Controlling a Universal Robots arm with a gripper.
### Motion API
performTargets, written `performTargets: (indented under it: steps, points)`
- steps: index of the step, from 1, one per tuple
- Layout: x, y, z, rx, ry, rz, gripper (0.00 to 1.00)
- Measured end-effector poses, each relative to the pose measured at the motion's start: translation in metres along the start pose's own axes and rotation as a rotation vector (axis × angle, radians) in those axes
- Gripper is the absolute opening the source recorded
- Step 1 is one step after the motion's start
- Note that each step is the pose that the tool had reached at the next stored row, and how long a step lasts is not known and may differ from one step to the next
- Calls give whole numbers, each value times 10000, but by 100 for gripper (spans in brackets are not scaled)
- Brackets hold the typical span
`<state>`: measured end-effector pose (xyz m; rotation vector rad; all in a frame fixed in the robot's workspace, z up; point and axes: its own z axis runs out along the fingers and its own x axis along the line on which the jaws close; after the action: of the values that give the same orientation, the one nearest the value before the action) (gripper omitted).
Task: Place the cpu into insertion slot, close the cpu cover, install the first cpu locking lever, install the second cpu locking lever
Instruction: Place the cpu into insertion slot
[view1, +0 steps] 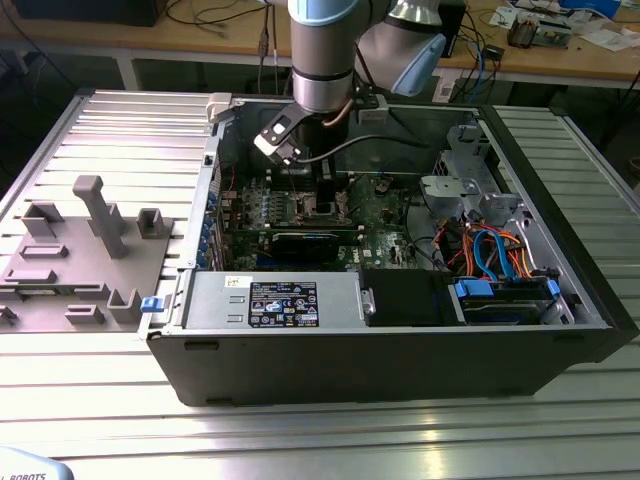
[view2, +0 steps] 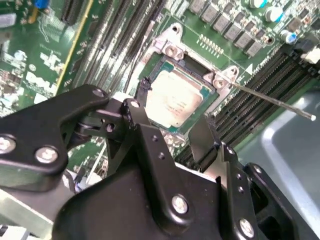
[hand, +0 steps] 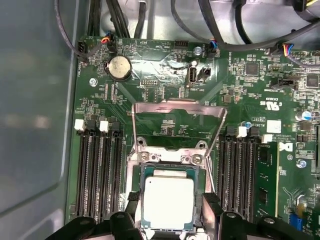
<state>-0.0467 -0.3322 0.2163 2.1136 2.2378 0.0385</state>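
The arm (view1: 320, 60) hangs vertical, its 2 black fingers (hand: 211, 210) spread apart, pointing down.

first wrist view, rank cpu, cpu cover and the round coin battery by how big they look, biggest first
1. cpu cover, the raised frame
2. cpu
3. coin battery, clearly smallest
The cover stands raised, likely nearer the camera, so its lead over the cpu is unsure.

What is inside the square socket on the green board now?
The grey chip lies flat inside the socket. The metal cover is lifted open, not over the chip. The socket floor under the chip is covered, so it cannot be seen.
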Motion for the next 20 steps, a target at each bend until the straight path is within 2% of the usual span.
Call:
performTargets:
  steps: [1,2,3,4,5,6,7,8,10,11,15,17,20]
  points:
    - [0,3,1,19,-11,-8,58]
    - [-1,7,1,72,-101,-36,52]
    - [-3,13,1,169,-256,-77,40]
    - [-5,26,3,253,-353,-98,34]
    - [-6,43,5,337,-405,-105,34]
    - [-8,72,7,428,-459,-112,27]
    - [-9,102,9,505,-463,-116,27]
    - [-9,118,8,535,-463,-118,22]
    - [-7,127,-20,538,-464,-121,11]
    - [-9,130,-60,538,-463,-121,11]
    - [-16,146,-316,537,-462,-128,11]
    - [-17,148,-359,535,-448,-131,11]
    - [-17,149,-361,535,-447,-131,11]
